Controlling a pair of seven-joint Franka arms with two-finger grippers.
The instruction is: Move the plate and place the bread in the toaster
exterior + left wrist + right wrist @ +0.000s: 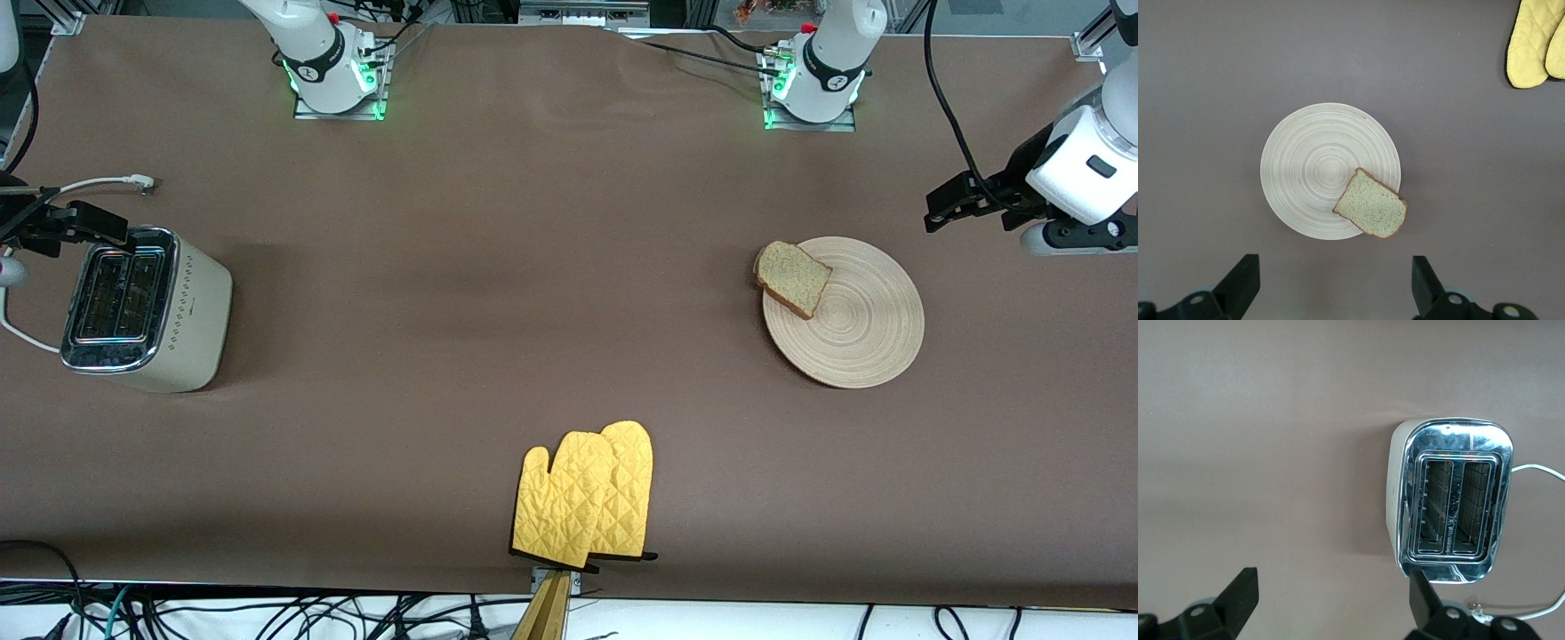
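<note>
The light-beige ringed plate lies on the brown table toward the left arm's end. A speckled slice of bread rests on the plate's rim, partly overhanging it. The cream toaster with its chrome top and two empty slots stands at the right arm's end. My left gripper hangs open and empty over the table beside the plate. My right gripper hangs open and empty over the table at the toaster's edge.
Two yellow oven mitts lie near the table's front edge, midway between the arms' ends. The toaster's white cord trails on the table farther from the front camera than the toaster.
</note>
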